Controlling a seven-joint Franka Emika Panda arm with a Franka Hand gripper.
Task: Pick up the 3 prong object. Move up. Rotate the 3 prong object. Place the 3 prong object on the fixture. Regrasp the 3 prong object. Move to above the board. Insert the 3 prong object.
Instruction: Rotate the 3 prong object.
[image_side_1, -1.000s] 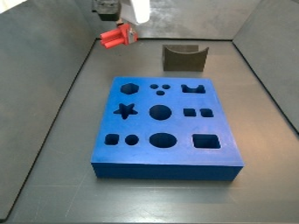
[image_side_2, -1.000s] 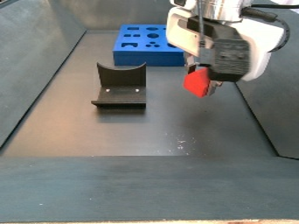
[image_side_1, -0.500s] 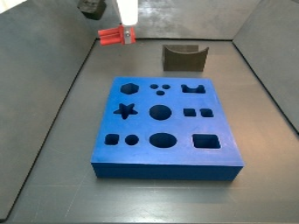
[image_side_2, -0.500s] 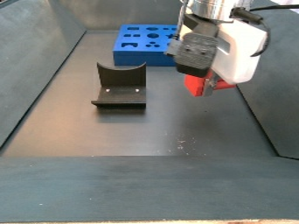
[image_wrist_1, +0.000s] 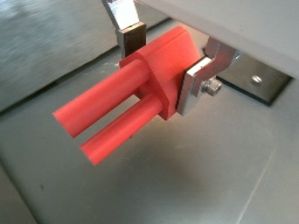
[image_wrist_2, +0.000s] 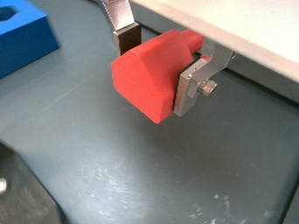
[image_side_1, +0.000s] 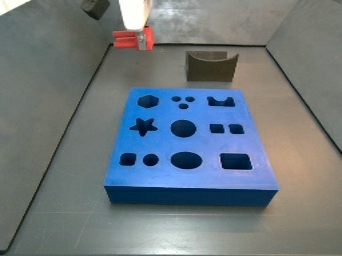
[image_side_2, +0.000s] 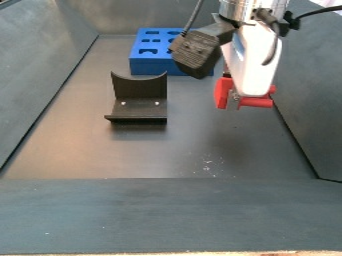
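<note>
My gripper (image_wrist_1: 163, 66) is shut on the 3 prong object (image_wrist_1: 122, 109), a bright red-orange piece. It hangs in the air above the grey floor, near the back left corner in a side view (image_side_1: 131, 39). The silver fingers (image_wrist_2: 193, 83) clamp its thick end, and the prongs stick out sideways. The piece's blunt end shows in a wrist view (image_wrist_2: 152, 74). In a side view the gripper (image_side_2: 249, 90) holds the piece (image_side_2: 247, 98) well to the right of the fixture (image_side_2: 135, 100). The fixture (image_side_1: 210, 66) is empty. The blue board (image_side_1: 187, 140) lies apart from it.
The board (image_side_2: 167, 50) sits at the far end of the walled grey bin. A corner of the board (image_wrist_2: 24, 44) and a dark edge of the fixture (image_wrist_2: 17, 192) show in a wrist view. Bin walls (image_side_1: 80, 100) rise on every side.
The wrist has rotated while staying over the same spot. The red piece has turned with it and sits at the same height, still clamped.
</note>
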